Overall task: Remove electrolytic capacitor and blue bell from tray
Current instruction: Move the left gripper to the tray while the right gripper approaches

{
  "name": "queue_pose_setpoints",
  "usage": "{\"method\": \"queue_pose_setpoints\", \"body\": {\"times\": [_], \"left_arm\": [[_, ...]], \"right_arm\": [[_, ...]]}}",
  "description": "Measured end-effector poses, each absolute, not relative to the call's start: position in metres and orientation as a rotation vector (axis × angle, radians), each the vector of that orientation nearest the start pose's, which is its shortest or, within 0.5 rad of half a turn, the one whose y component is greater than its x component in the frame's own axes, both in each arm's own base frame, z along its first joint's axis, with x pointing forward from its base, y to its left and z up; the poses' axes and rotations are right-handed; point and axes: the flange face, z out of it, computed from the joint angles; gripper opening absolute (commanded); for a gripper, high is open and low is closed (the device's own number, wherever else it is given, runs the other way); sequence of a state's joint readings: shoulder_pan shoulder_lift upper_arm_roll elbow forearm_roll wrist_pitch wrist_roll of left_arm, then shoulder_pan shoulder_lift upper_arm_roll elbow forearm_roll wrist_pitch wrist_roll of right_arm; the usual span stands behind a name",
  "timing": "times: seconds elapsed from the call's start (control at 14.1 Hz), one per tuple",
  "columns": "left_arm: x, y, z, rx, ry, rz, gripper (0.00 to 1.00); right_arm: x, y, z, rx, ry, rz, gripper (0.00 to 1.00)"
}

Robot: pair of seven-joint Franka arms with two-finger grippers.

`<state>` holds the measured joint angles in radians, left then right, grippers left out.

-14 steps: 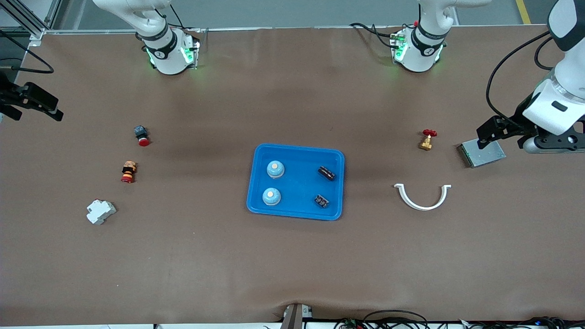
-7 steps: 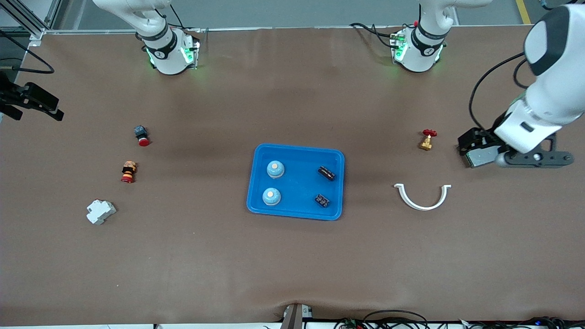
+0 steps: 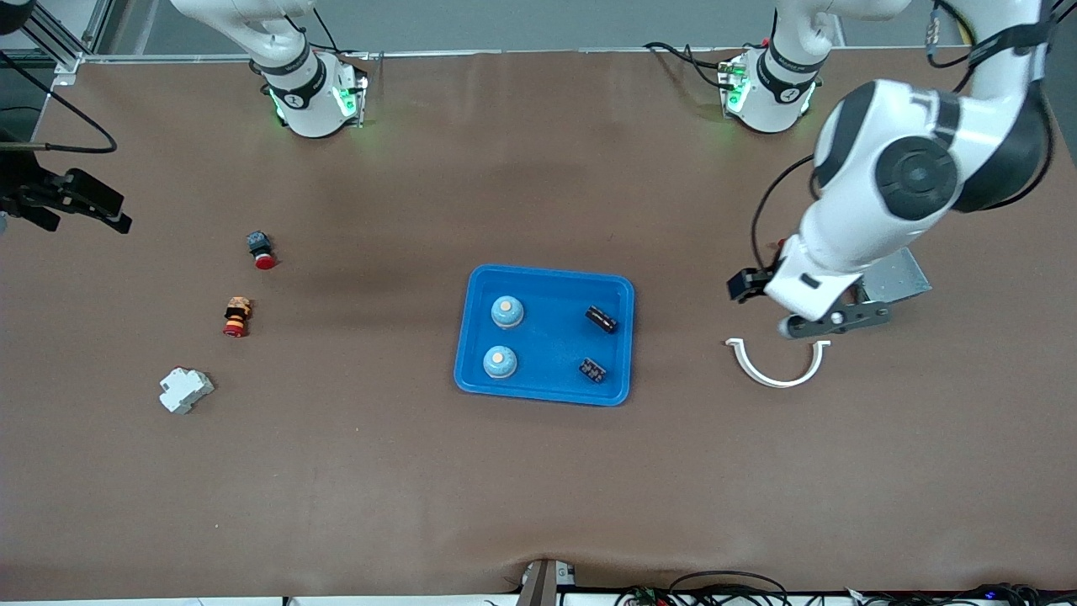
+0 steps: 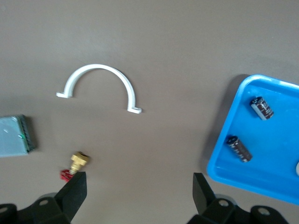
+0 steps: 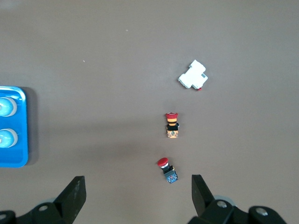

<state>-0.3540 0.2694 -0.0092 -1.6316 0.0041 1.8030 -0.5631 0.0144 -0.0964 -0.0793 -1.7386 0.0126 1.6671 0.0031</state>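
Observation:
A blue tray (image 3: 547, 391) sits mid-table. In it are two blue bells with cream tops (image 3: 507, 311) (image 3: 499, 362) and two black capacitors (image 3: 601, 319) (image 3: 592, 369). The capacitors also show in the left wrist view (image 4: 262, 108) (image 4: 238, 148). The bells also show in the right wrist view (image 5: 6, 107) (image 5: 6, 138). My left gripper (image 3: 747, 284) (image 4: 138, 196) is open and empty, up over the bare table between the tray and a brass valve. My right gripper (image 3: 88, 202) (image 5: 138, 198) is open and empty, up over the right arm's end of the table.
Toward the left arm's end lie a white half-ring clamp (image 3: 778, 364), a brass valve with a red handle (image 4: 77, 163) and a grey box (image 3: 896, 278). Toward the right arm's end lie a red push button (image 3: 262, 249), a red-and-orange button (image 3: 236, 316) and a white breaker (image 3: 185, 390).
My left arm has swung in from the table's end toward the tray, passing over the grey box and the valve. My right gripper has shifted slightly. Nothing on the table has moved.

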Motion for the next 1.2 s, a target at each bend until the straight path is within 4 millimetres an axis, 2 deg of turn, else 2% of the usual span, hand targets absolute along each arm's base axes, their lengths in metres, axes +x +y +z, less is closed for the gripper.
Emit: {"method": "queue_pose_setpoints", "body": {"times": [0.14, 0.35, 0.64, 0.78, 1.06, 1.2], "left_arm": [[0.594, -0.239, 0.432, -3.083, -0.405, 0.194, 1.0], [0.601, -0.263, 0.402, -3.062, -0.59, 0.206, 1.0], [0.602, -0.316, 0.355, -3.002, -0.824, 0.18, 1.0], [0.605, -0.338, 0.34, -2.99, -0.968, 0.13, 1.0], [0.617, -0.345, 0.329, -2.918, -1.337, 0.071, 1.0], [0.616, -0.362, 0.308, -2.864, -1.518, 0.04, 1.0]], "right_arm": [[0.527, -0.044, 0.581, -3.118, 0.133, -0.031, 1.0], [0.523, -0.058, 0.532, -3.115, 0.18, -0.009, 1.0], [0.51, -0.087, 0.442, -3.118, 0.217, -0.096, 1.0], [0.497, -0.099, 0.399, -3.126, 0.197, -0.13, 1.0], [0.486, -0.115, 0.344, -3.136, 0.151, -0.092, 1.0], [0.478, -0.113, 0.32, -3.143, 0.145, -0.149, 1.0]]}}
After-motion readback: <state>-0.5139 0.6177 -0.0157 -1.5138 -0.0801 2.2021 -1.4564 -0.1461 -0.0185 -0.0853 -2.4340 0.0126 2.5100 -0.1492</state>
